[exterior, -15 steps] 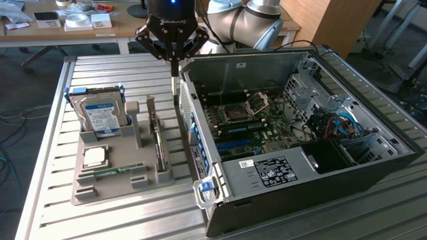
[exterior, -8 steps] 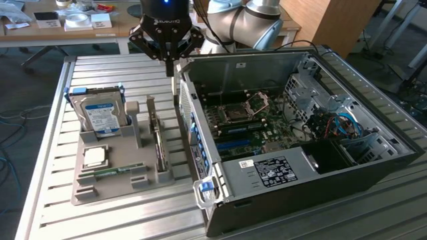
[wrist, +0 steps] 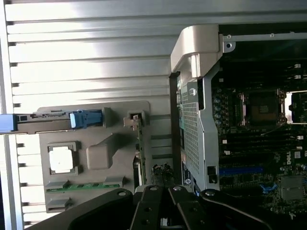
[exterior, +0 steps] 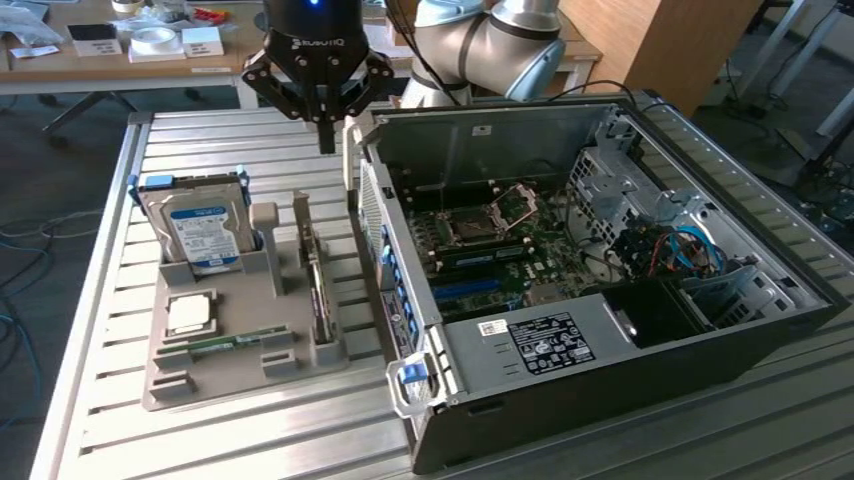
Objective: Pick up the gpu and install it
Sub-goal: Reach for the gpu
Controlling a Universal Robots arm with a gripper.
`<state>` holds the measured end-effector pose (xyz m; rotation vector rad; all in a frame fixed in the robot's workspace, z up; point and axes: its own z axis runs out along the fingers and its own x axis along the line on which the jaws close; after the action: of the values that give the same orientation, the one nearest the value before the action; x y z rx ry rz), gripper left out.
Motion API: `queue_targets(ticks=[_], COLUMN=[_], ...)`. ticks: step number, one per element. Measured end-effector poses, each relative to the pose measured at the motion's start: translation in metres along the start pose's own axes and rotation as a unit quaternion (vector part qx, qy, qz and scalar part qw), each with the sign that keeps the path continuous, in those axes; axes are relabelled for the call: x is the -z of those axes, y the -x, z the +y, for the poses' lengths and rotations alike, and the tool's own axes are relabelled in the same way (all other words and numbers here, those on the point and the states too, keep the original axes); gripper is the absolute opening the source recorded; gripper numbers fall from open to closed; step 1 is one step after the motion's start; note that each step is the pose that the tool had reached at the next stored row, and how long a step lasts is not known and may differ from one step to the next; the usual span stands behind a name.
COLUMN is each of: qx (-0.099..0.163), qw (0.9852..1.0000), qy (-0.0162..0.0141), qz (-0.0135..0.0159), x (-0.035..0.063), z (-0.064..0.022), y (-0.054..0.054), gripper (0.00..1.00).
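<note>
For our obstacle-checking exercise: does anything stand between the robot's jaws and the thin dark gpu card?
Nothing visible does. The black gripper, jaws shut, hangs above the slatted metal table; the thin dark gpu card stands on edge in the grey tray, only open air between them.

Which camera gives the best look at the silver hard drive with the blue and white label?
The exterior view: the hard drive stands upright in the grey tray, its labelled face showing. The wrist view catches its thin upper edge and blue bracket.
</note>
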<state>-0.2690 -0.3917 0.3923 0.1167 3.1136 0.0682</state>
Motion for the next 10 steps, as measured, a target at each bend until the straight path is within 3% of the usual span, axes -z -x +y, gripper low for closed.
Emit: queue_targets(ticks=[10], qx=[0.000], qw=[1.0000], qy=[0.0000], qz=[0.0000], x=[0.0003], z=[-0.0001], y=[-0.012], gripper=[0.11])
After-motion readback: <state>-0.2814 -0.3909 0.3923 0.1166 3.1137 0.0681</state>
